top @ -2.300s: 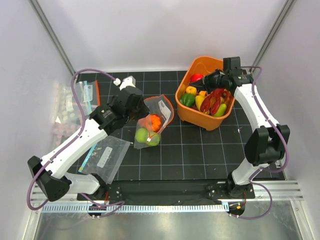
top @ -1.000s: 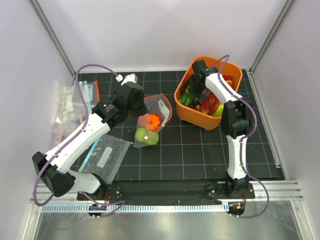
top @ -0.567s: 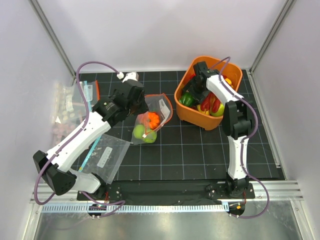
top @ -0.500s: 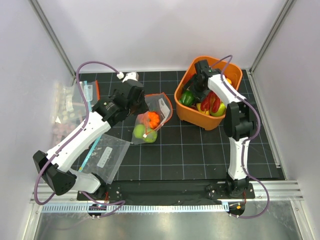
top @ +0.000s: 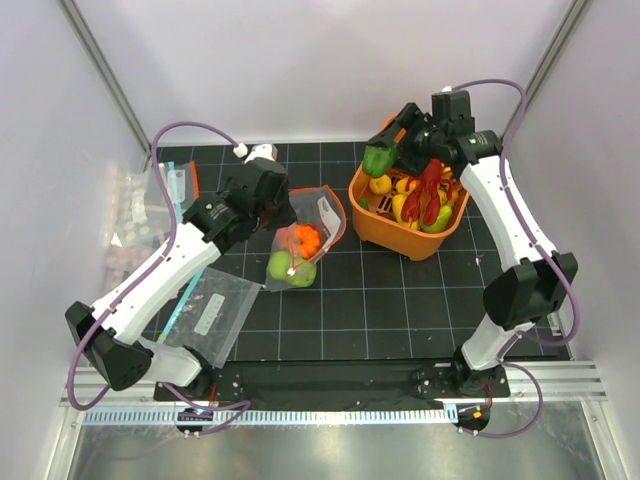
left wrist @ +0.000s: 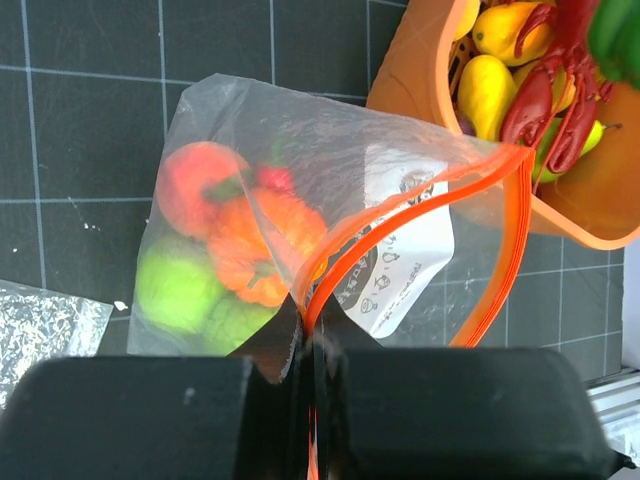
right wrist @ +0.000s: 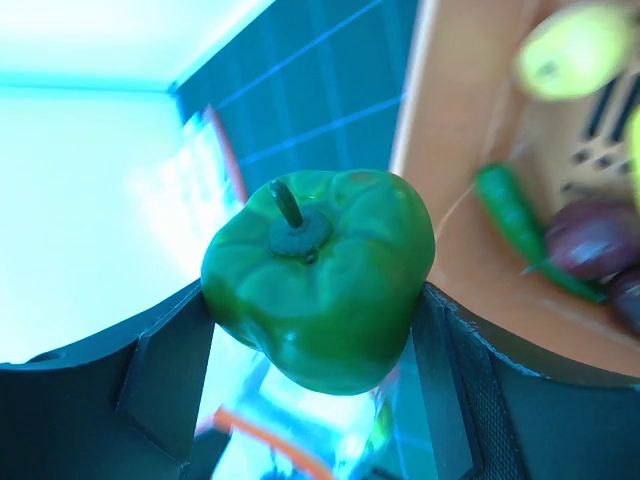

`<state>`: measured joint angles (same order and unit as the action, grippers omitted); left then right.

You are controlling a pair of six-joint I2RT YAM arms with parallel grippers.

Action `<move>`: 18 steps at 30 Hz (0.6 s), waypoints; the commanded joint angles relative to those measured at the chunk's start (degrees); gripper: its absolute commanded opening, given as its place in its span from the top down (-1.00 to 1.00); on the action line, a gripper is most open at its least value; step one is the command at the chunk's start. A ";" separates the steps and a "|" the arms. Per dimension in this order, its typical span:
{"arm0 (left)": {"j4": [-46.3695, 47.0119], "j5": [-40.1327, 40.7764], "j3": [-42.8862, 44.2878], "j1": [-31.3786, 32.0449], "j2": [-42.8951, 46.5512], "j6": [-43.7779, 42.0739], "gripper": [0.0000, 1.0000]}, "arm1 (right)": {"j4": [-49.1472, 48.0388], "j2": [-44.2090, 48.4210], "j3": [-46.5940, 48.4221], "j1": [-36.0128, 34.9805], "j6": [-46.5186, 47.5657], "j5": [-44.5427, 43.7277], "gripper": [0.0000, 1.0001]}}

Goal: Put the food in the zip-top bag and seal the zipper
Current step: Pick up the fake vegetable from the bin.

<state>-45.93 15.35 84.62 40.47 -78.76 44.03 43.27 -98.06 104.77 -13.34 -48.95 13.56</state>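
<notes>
Left jaws pinch the bag's edge, right jaws hold a pepper over the bin.
Teal-edged spare bag (top: 210, 315) lies flat on the bench (top: 400, 310) at left. Left jaws are pressed together on the zipper (left wrist: 400, 215) of the zip-top bag (top: 318, 212), mid-bench, just left of the orange bin (top: 400, 238), mouth gaping, with orange, peach and green food (top: 292, 267) inside. Right jaws clamp a green pepper (right wrist: 325, 275) by its sides above the bin's left rim.

The right pincer (top: 383, 153) has lifted the green pepper (top: 377, 160) out of the orange basket (top: 385, 232).
</notes>
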 commanded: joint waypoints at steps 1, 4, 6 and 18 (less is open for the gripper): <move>-0.12 -0.50 4.58 -0.30 0.63 -1.32 0.95 | -5.72 4.27 -3.69 -0.28 -0.71 9.81 0.67; -0.65 -0.76 5.64 -0.30 0.19 -1.32 0.94 | -6.79 7.26 -5.71 -0.45 -2.64 12.27 0.78; -0.56 -0.85 5.73 -0.30 -0.34 -1.23 0.93 | -6.79 9.10 -6.33 -1.41 -2.91 13.15 0.84; -1.27 -4.54 9.78 -1.79 -4.12 -3.78 0.94 | -15.47 17.46 -14.76 -11.35 -7.21 9.73 0.98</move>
<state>-48.14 12.47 92.14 39.22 -84.27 41.95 34.30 -83.31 92.75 -24.71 -52.88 23.77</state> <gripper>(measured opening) 0.030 0.772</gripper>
